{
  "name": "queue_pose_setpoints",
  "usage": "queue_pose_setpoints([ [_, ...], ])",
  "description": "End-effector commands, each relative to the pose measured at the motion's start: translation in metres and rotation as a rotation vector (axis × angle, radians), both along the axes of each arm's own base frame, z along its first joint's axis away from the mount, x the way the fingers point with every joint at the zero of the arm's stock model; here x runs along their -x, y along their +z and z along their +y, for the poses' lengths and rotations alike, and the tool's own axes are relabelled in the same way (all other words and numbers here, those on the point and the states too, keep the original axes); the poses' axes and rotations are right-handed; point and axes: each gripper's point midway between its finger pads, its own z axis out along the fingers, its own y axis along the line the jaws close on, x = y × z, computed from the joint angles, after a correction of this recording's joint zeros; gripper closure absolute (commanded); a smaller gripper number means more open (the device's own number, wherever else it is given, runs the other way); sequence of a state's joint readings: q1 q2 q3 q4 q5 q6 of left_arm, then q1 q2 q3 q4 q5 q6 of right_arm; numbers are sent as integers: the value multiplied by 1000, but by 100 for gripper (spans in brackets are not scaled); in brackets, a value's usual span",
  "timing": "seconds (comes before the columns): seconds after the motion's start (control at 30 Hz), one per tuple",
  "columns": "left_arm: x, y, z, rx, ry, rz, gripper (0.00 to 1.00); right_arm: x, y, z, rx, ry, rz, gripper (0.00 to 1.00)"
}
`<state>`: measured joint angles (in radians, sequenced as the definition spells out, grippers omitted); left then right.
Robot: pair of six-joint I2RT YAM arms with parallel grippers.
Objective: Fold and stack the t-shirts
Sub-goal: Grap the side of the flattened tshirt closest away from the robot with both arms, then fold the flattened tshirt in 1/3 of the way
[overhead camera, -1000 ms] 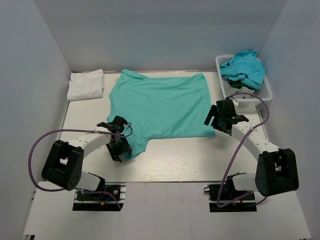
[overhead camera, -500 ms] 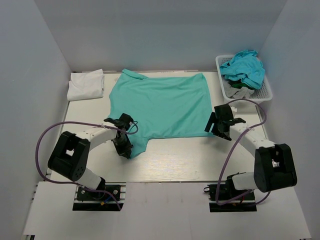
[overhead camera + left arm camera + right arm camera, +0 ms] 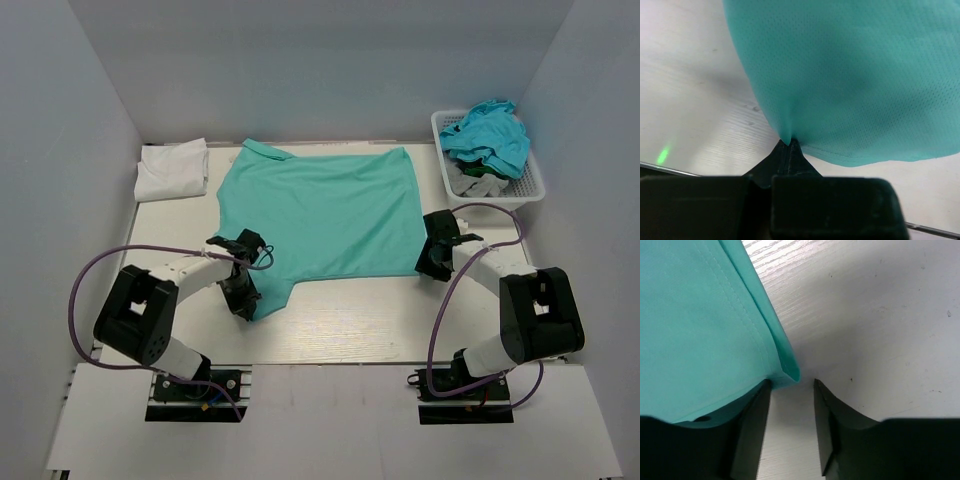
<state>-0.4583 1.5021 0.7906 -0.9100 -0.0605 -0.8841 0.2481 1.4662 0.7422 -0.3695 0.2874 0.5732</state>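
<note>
A mint sea-green t-shirt (image 3: 320,210) lies spread flat in the middle of the table. My left gripper (image 3: 243,297) sits at its near-left sleeve. The left wrist view shows that gripper (image 3: 788,144) shut, with a pinch of the mint cloth (image 3: 850,75) between its tips. My right gripper (image 3: 436,262) is low at the shirt's near-right hem corner. In the right wrist view it (image 3: 790,386) stands open, and the hem corner (image 3: 786,371) rests by the tip of its left finger (image 3: 752,430). A folded white t-shirt (image 3: 172,170) lies at the back left.
A white lattice basket (image 3: 530,188) stands at the back right, with crumpled turquoise-blue t-shirts (image 3: 488,135) heaped in it. Grey walls close the table on the left, back and right. Purple cables loop beside both arms.
My left gripper has closed on the sleeve and stayed in place. My right gripper has moved in and down to the hem corner, and its jaws have narrowed.
</note>
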Motion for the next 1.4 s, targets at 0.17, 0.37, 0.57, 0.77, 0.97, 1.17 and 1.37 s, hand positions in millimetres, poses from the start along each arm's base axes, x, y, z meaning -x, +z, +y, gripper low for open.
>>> queue_pose_setpoints([
  [0.17,27,9,22,-64,1,31,100,0,-13,-6,25,-27,-2,80],
  [0.37,19,20,13,-13,2,-20,100,15,-15,1,-15,20,28,100],
  [0.57,0,46,-3,63,1,-90,100,17,17,23,-129,118,-38,100],
  [0.77,-56,89,-18,105,12,-275,100,-14,50,35,-153,150,-88,100],
  [0.97,-114,130,-15,39,23,-452,100,-41,69,41,-150,172,-114,100],
  [1.17,-166,149,-5,-37,65,-574,100,-76,78,41,-106,174,-120,100],
  [1.37,-214,170,7,-71,123,-674,100,-110,97,40,-52,187,-146,100],
])
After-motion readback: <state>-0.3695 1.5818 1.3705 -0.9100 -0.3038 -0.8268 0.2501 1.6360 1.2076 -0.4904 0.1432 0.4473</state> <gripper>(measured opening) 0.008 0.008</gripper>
